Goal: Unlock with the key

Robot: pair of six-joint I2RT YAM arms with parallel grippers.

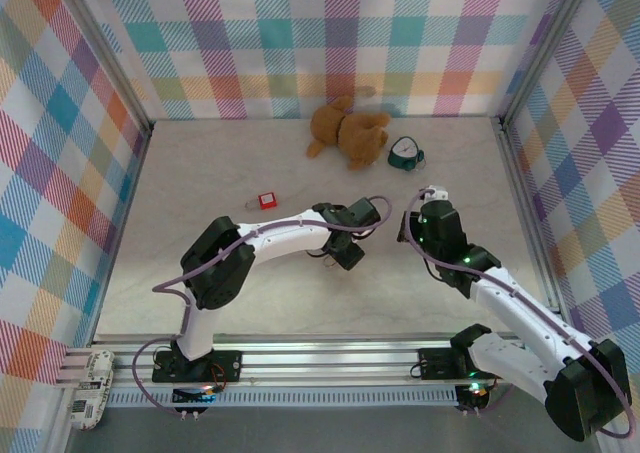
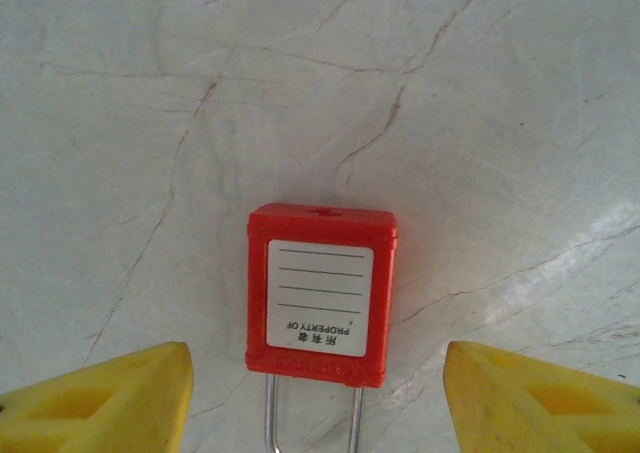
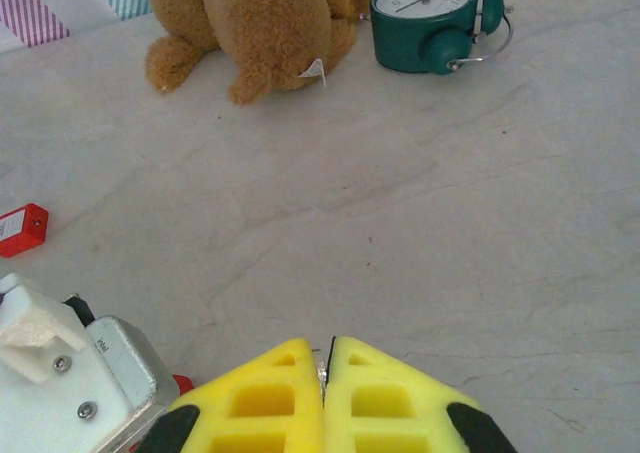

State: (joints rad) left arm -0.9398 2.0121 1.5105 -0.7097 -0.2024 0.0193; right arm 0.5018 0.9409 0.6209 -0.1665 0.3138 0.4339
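Left pincer [image 2: 318, 398] spread over red padlock [image 2: 321, 295], right pincer [image 3: 323, 375] pinching key [image 3: 321, 359]

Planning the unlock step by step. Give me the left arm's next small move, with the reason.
Probably close the left gripper on the red padlock: it lies flat on the table between the open yellow fingers, untouched. The right gripper is shut on what looks like the key, so the lock needs holding first.

Overhead, low right-wrist views sharing padlock [image 1: 267, 200]
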